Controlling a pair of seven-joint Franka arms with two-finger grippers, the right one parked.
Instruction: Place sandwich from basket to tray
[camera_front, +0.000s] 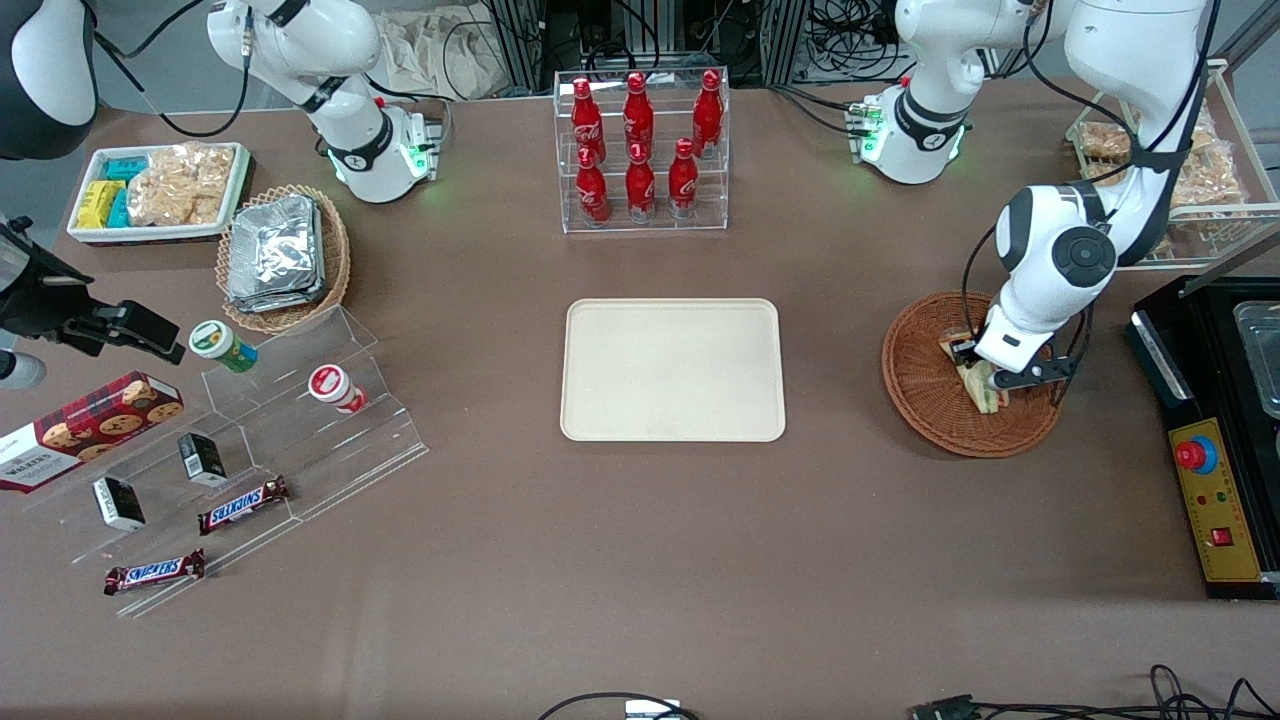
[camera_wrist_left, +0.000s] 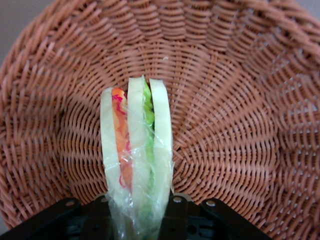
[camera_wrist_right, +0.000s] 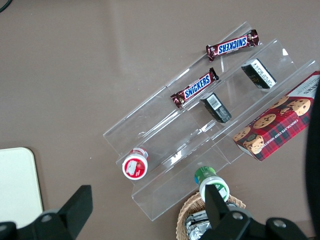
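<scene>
Your hand (camera_front: 985, 385) sits inside the basket (camera_front: 925, 395), clenched on the sandwich (camera_wrist_left: 137, 160) by 1 end, over the weave. Risk: the film wrap may slip in transit, dropping the wedge short of the tray (camera_front: 672, 369) on the desk.

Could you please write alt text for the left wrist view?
The pincer is shut on a plastic-wrapped triangular white-bread sandwich with orange and green filling, standing on edge inside a round reddish-brown wicker basket whose weave fills the picture.
</scene>
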